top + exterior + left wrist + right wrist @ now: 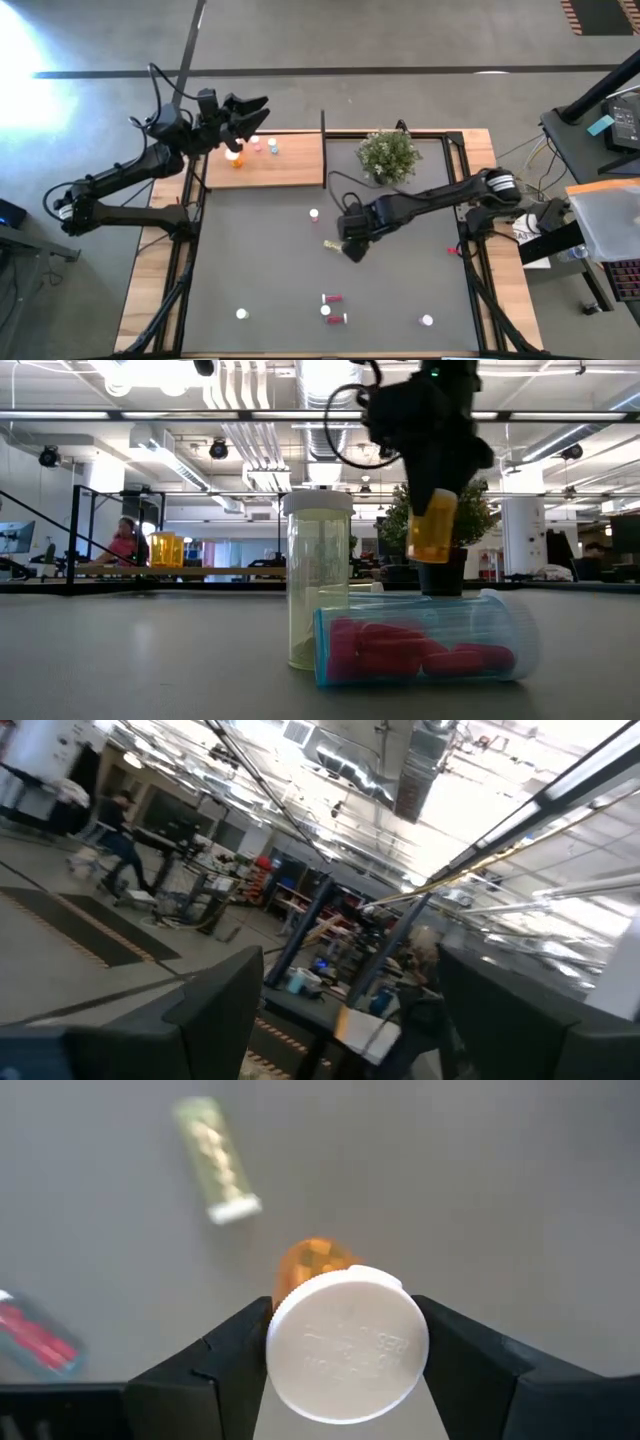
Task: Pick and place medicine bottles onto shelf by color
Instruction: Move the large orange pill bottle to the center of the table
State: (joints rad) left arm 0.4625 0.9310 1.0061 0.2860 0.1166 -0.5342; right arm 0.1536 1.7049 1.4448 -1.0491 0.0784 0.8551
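The right gripper (345, 1345) hung above the grey mat (400, 290), its jaws clamped on the white cap of an orange bottle (312, 1262) hanging below them. The left gripper (243, 112) waited with jaws apart, just beyond the shelf (290, 165), nothing between them.

Two arms at the table
Left gripper (250, 112) is above the shelf (290, 165); right gripper (350, 245) is mid-mat.

I'm seeing open mat (260, 250) btwn centre and shelf (290, 170); only a white-capped bottle (314, 214) is sitting in that lane. Plant (388, 155) is crowding the shelf's dark end.
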